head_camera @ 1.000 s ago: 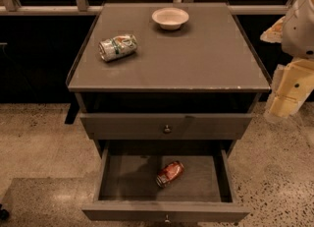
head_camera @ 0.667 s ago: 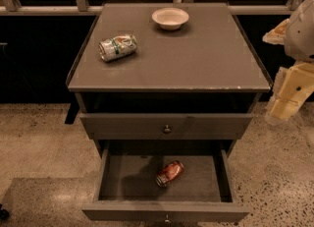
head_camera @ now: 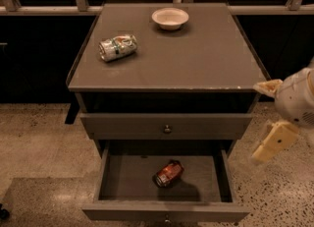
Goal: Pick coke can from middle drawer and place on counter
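Fingers [head_camera: 274,141] spread apart, clamped on nothing. Gripper [head_camera: 258,123] off the cabinet's right side, level with the closed drawer front [head_camera: 167,125], well apart from the coke can [head_camera: 168,173]. Coke can on its side, near the centre of the open middle drawer [head_camera: 110,177]. On the counter [head_camera: 196,59]: a silver, green and white can [head_camera: 117,47] lying at the left, a pale bowl [head_camera: 170,18] upright near the back edge.
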